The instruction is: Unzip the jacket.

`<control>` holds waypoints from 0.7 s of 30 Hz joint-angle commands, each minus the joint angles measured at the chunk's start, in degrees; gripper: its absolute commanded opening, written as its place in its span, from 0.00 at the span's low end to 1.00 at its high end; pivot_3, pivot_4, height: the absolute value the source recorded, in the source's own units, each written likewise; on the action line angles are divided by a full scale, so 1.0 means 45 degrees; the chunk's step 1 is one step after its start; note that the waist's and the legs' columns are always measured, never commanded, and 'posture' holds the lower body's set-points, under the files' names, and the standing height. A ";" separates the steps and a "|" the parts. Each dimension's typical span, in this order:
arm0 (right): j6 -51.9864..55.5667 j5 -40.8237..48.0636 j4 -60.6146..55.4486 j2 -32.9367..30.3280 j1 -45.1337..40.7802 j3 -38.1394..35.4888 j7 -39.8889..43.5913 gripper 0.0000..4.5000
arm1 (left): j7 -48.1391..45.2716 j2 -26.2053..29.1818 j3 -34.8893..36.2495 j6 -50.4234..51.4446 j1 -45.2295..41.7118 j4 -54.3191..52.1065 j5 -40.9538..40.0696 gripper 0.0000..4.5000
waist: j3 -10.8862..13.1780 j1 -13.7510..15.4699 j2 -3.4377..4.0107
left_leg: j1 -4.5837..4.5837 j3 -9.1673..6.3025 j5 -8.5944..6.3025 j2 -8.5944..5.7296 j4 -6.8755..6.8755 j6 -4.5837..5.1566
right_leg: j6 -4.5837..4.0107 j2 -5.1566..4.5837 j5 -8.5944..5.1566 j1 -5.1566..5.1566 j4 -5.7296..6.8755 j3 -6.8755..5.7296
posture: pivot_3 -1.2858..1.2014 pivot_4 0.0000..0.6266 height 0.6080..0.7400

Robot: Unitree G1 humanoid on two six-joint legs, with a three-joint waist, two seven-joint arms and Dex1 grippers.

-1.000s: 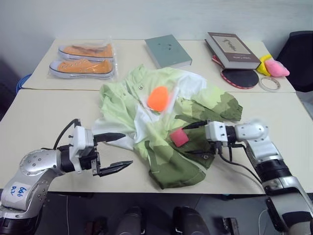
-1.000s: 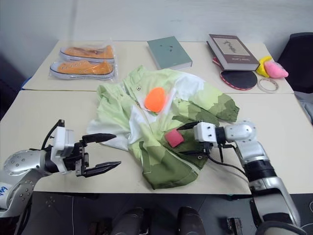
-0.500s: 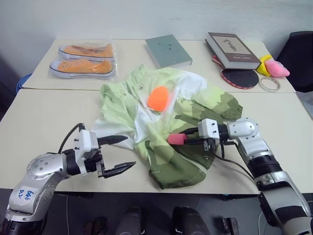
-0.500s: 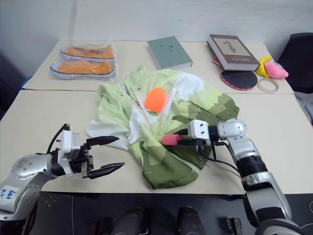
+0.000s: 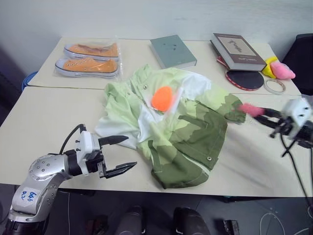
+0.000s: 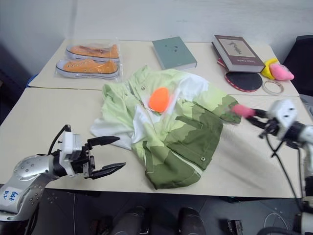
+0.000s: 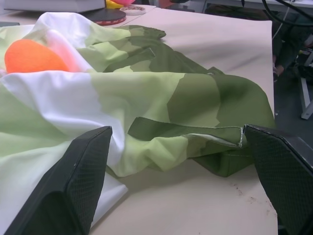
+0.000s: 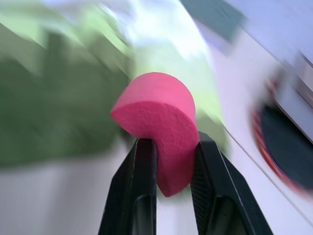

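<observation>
Right end effector (image 8: 168, 147) pinching a pink foam piece (image 8: 159, 122) just off the jacket (image 5: 181, 132) edge, left end effector (image 5: 117, 155) spread wide, jacket crumpled on the surface (image 5: 49, 117) right beside its fingertips

Head pair overhead; wrists close, perhaps level

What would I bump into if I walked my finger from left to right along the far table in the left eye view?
Orange canvas sneakers in a clear plastic bag → grey-green hardcover book → thick brown-covered book → yellow and pink soft toy.
</observation>
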 commanded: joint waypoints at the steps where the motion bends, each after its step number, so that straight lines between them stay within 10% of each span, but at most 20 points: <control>1: -0.1062 -0.0838 0.2286 -0.0225 -0.0464 0.0047 -0.1085 0.12 | -0.0232 -0.0087 -0.0387 -0.0166 -0.0643 0.0153 0.0061 1.00 | 0.0002 -0.0087 -0.0002 | 0.0006 0.0009 0.0001 0.0002 0.0000 0.0000 | 0.0000 0.0002 0.0000 0.0001 -0.0008 0.0006 | 0.52 0.24 1.00; 13: -0.1526 0.0049 0.2885 -0.1058 -0.0266 -0.0594 0.0178 0.99 | -0.0030 0.0029 0.0076 -0.0484 -0.1977 0.2043 0.0715 1.00 | 0.0010 -0.0380 0.0016 | 0.0015 0.0063 0.0015 0.0024 -0.0022 -0.0010 | 0.0000 0.0015 0.0000 -0.0024 0.0031 0.0039 | 0.52 0.24 1.00; 21: 0.3527 0.4476 -0.6736 -0.0504 0.2332 -0.0536 0.2981 0.99 | 0.0017 0.1128 0.0961 -0.2757 -0.2930 0.5604 0.2626 1.00 | 0.0014 -0.0270 0.0020 | 0.0024 0.0057 0.0001 0.0048 -0.0027 -0.0025 | 0.0000 0.0019 0.0000 -0.0038 0.0025 0.0043 | 0.52 0.24 1.00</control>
